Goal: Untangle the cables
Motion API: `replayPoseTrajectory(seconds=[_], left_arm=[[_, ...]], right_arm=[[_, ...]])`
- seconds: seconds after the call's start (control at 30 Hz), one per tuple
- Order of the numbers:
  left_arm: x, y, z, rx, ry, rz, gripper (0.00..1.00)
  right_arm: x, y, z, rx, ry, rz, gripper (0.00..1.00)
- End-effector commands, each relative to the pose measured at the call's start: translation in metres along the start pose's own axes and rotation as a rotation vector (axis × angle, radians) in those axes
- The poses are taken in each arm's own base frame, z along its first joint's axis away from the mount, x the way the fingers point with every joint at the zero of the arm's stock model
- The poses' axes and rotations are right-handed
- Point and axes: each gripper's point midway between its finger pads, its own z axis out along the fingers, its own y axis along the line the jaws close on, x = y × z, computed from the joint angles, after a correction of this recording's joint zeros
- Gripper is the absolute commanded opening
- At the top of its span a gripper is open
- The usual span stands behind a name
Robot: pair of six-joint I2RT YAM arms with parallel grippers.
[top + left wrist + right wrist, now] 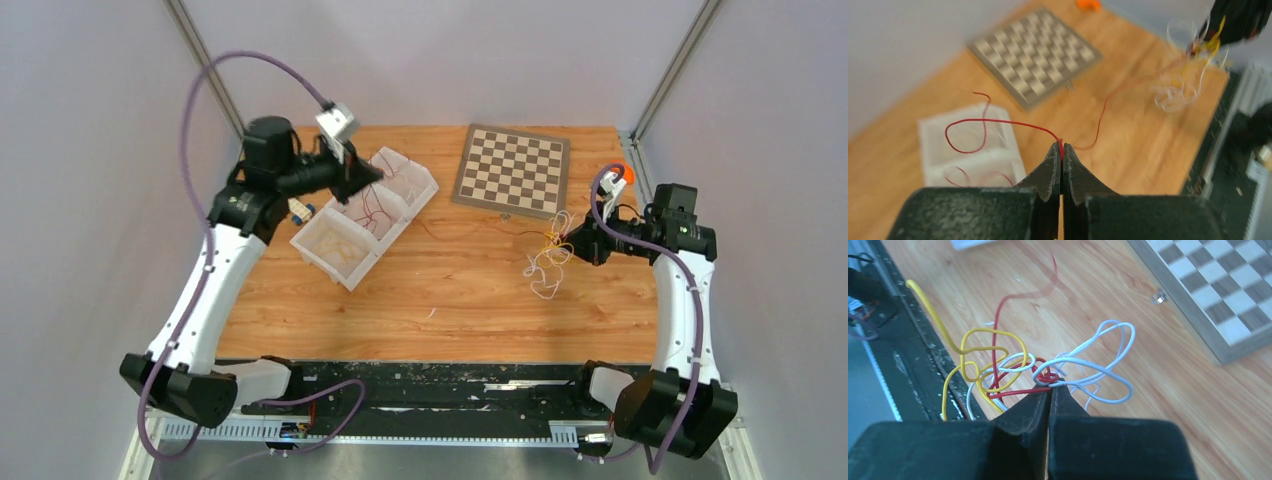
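My left gripper (368,176) (1062,148) is shut on a thin red cable (998,121) above the white tray (322,244). The red cable loops over the tray and runs right across the table (470,222) to the tangle. My right gripper (570,243) (1050,384) is shut on the tangle of red, yellow and white cables (1013,367), held well above the table. White loops (545,272) hang from it onto the wood. In the left wrist view the tangle (1183,85) shows blurred at the far right.
A white divided tray (935,130) holds more red cables and pale pieces. A chessboard (512,169) lies at the back. An orange object (613,174) sits at the back right. A small blue-and-white item (300,210) lies left of the tray. The black front rail (430,385) runs along the near edge.
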Motion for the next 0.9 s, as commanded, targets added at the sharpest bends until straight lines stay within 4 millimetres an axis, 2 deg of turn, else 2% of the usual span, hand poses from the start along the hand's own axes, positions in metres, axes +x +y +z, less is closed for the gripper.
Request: replayPoseTrajectory(seconds=[0.0, 0.03, 0.07, 0.1, 0.13, 0.17, 0.2, 0.23, 0.27, 0.4, 0.43, 0.57, 0.7, 0.87], left_arm=[[0.108, -0.049, 0.014, 0.256, 0.240, -0.034, 0.00], [0.124, -0.056, 0.013, 0.295, 0.282, -0.011, 0.08], [0.129, -0.067, 0.013, 0.336, 0.296, -0.002, 0.19], [0.128, -0.072, 0.014, 0.364, 0.286, 0.008, 0.46], [0.119, -0.078, 0.018, 0.389, 0.245, 0.031, 0.58], [0.113, -0.084, 0.021, 0.405, 0.223, 0.024, 0.74], [0.097, -0.086, 0.027, 0.415, 0.151, 0.063, 0.82], [0.092, -0.095, 0.030, 0.440, 0.128, 0.043, 0.84], [0.076, -0.100, 0.037, 0.466, 0.056, 0.080, 0.85], [0.061, -0.144, 0.052, 0.619, -0.026, 0.046, 0.81], [0.062, -0.157, 0.055, 0.657, -0.028, 0.047, 0.80], [0.071, -0.183, 0.074, 0.701, -0.050, 0.076, 0.78], [0.080, -0.195, 0.097, 0.699, -0.077, 0.092, 0.77], [0.105, -0.203, 0.127, 0.703, -0.048, 0.103, 0.73]], right_arm=[[-0.036, 0.049, -0.004, -0.149, -0.115, -0.022, 0.00], [-0.039, 0.054, -0.003, -0.161, -0.119, -0.029, 0.00], [-0.042, 0.058, -0.002, -0.171, -0.122, -0.034, 0.00], [-0.045, 0.062, -0.001, -0.183, -0.125, -0.039, 0.00], [-0.050, 0.066, 0.000, -0.193, -0.131, -0.039, 0.00], [-0.054, 0.069, 0.001, -0.203, -0.136, -0.019, 0.00], [-0.059, 0.072, 0.003, -0.212, -0.142, -0.003, 0.00], [-0.063, 0.074, 0.005, -0.219, -0.149, 0.007, 0.00], [-0.067, 0.076, 0.007, -0.228, -0.154, 0.017, 0.00], [-0.078, 0.078, 0.013, -0.233, -0.160, 0.063, 0.00], [-0.080, 0.079, 0.014, -0.233, -0.161, 0.079, 0.00], [-0.085, 0.080, 0.017, -0.234, -0.165, 0.120, 0.00], [-0.086, 0.084, 0.020, -0.238, -0.171, 0.142, 0.00], [-0.089, 0.088, 0.023, -0.240, -0.180, 0.166, 0.00]])
